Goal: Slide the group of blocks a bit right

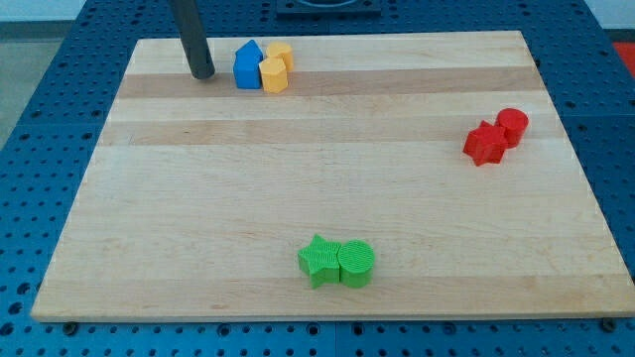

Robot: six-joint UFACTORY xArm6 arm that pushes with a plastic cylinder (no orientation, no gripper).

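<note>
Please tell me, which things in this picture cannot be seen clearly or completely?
- The rod above my tip: cut off by the view's top edge.
- The rear yellow block: partly hidden behind the front yellow block and blue block; shape unclear.
- Red cylinder: its base hidden by the red star-like block.

A: Where's my tip (202, 73)?
B: Wooden board's (298, 169) top-left corner, just left of the two blue blocks touching two yellow blocks (275, 67).
A: Others?
B: Red pair (496, 137) right edge; green star (318, 260) and green cylinder (356, 263) bottom edge.
</note>
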